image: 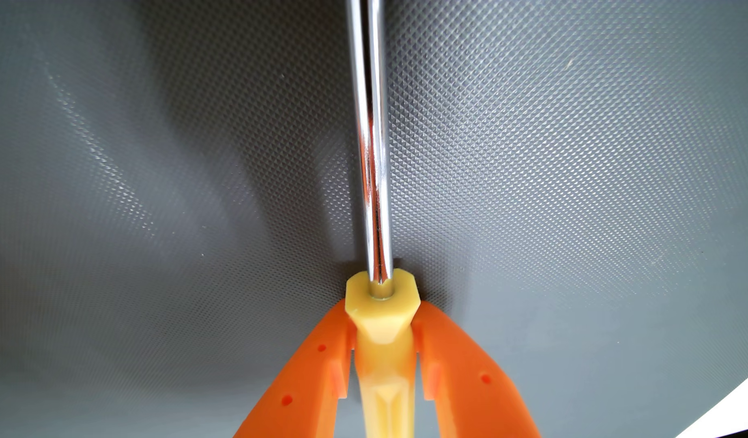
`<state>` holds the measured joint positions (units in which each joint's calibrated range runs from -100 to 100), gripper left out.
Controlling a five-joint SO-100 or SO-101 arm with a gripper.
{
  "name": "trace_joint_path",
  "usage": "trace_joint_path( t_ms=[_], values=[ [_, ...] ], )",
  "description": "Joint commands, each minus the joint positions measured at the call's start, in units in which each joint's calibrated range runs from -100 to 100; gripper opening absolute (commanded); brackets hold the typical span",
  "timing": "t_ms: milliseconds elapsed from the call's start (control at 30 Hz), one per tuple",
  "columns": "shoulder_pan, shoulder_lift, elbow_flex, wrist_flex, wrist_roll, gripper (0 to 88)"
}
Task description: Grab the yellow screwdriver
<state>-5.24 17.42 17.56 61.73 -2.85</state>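
In the wrist view the yellow screwdriver (383,337) runs up the middle of the picture. Its pale yellow handle is at the bottom, and its shiny chrome shaft (372,147) reaches past the top edge, so the tip is out of view. My orange gripper (383,309) comes in from the bottom edge, one finger (317,370) on the left of the handle's neck and the other on the right. Both press against the handle, so the gripper is shut on it. The handle's lower end is cut off by the frame.
A grey mat (153,168) with a fine diamond texture lies under everything. At the bottom right corner the mat's edge (718,400) meets a white surface (743,415) and a dark strip.
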Motion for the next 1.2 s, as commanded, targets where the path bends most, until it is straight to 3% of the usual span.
trace_joint_path(
  t_ms=[0,700,1167],
  values=[
    [0.3,-2.0,1.1,-0.2,-0.2,0.4],
    [0.2,-2.4,0.7,0.3,-0.2,0.8],
    [-0.2,-11.4,0.3,3.0,-0.1,0.8]
  ],
)
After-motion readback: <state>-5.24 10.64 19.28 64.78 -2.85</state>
